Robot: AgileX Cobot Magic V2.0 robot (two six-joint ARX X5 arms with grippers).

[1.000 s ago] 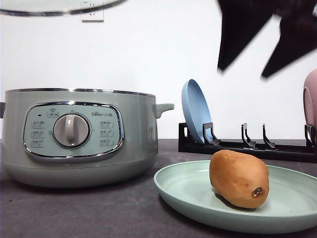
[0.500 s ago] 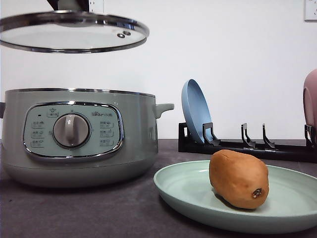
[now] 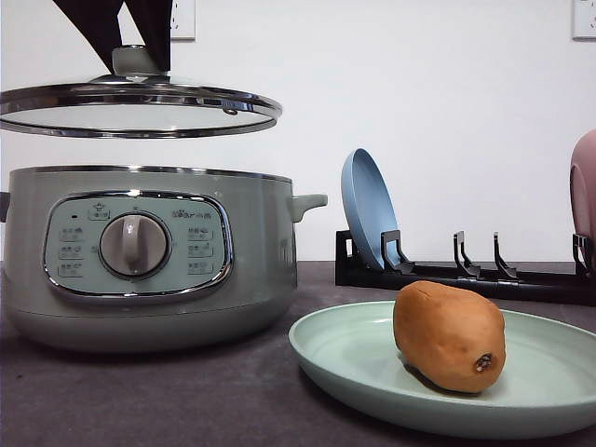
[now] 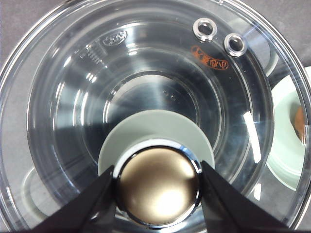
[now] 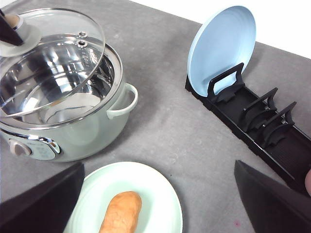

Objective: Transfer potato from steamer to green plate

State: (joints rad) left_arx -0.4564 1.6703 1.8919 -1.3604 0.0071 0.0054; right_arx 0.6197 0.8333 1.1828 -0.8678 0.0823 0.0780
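- One potato (image 3: pixel 450 335), orange-brown, lies on its side on the green plate (image 3: pixel 354 358). Its long way runs front to back; the end w/ the small dark spot faces the front edge of the desk (image 3: pixel 168 396).
- One green plate, flat on the desk, near the front edge, just beside the steamer (image 3: pixel 140 256) on the right. Potato sits about mid-plate.
- One steamer, sage-green, one dial and a button panel on its front. Pot is open; shiny and bare inside as far as the right wrist view shows.
- One glass lid (image 3: pixel 140 102) hangs in the air above the steamer, about level, not touching the rim.
- Left gripper (image 4: pixel 158 182) is clamped on the lid's knob (image 4: pixel 158 187), one finger on each side.
- Right gripper (image 5: pixel 155 204): fingers wide apart, holding nothing, up above the plate and desk.
- One black rack (image 3: pixel 466 275) at the back of the desk. One blue plate (image 3: pixel 368 209) stands on edge in its first slot. One pink plate (image 3: pixel 584 191) at the far right end.
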